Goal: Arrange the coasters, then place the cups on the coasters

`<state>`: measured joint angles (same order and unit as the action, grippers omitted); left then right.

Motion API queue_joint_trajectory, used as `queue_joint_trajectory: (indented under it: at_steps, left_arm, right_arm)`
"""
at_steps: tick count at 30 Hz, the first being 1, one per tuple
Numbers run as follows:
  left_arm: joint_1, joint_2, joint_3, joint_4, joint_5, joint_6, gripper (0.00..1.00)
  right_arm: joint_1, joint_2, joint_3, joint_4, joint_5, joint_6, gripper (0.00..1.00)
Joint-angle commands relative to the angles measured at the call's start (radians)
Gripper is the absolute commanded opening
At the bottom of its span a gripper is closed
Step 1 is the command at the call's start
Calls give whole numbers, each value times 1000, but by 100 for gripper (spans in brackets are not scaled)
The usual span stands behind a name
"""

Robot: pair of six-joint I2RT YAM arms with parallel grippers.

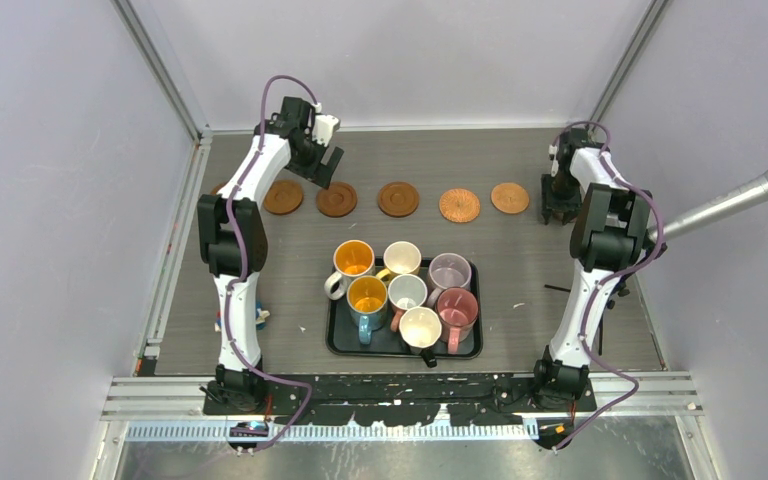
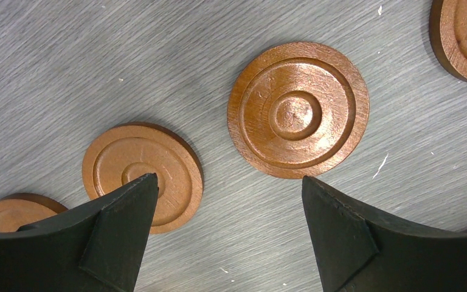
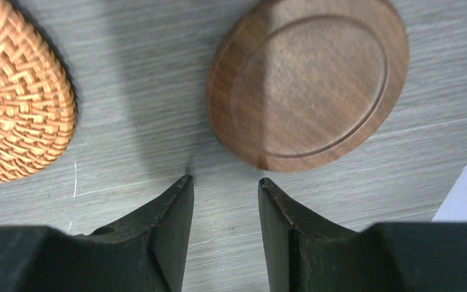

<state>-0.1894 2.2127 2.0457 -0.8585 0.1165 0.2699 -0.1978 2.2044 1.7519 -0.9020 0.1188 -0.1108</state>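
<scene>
Several round brown coasters lie in a row across the far table, among them coaster (image 1: 283, 197), coaster (image 1: 398, 199) and coaster (image 1: 509, 197). My left gripper (image 1: 325, 172) hovers open over the left end of the row. In its wrist view the left gripper (image 2: 229, 178) holds nothing; a shiny ringed coaster (image 2: 298, 109) lies just ahead and another coaster (image 2: 143, 173) sits partly behind the left finger. My right gripper (image 1: 560, 212) (image 3: 224, 179) is low at the right end, open and empty, just short of a dark wooden coaster (image 3: 307, 85), with a woven coaster (image 3: 18, 97) to its left. Several cups (image 1: 407, 292) stand together mid-table.
The cups stand on a black rectangular tray (image 1: 332, 338). A grey microphone (image 1: 750, 200) pokes in from the right wall. A small coloured object (image 1: 260, 318) lies by the left arm's lower link. Walls close the table at left, right and back.
</scene>
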Motion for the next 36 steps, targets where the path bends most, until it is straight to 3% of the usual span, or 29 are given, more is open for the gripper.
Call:
queue_joint_trajectory:
  at_steps: [1, 15, 27, 36]
  left_arm:
    - [5, -47, 23, -11, 11, 7, 90]
    - [5, -48, 17, -11, 18, 4, 90]
    - [5, -56, 9, -6, 13, 4, 90]
    - [5, -83, -30, 8, 8, 4, 90]
  right_arm:
    - [-6, 55, 76, 44, 34, -34, 49]
    - [13, 40, 105, 86, -39, -48, 51]
    - [158, -170, -83, 90, -135, -26, 50]
    - [320, -309, -291, 140, -196, 10, 42]
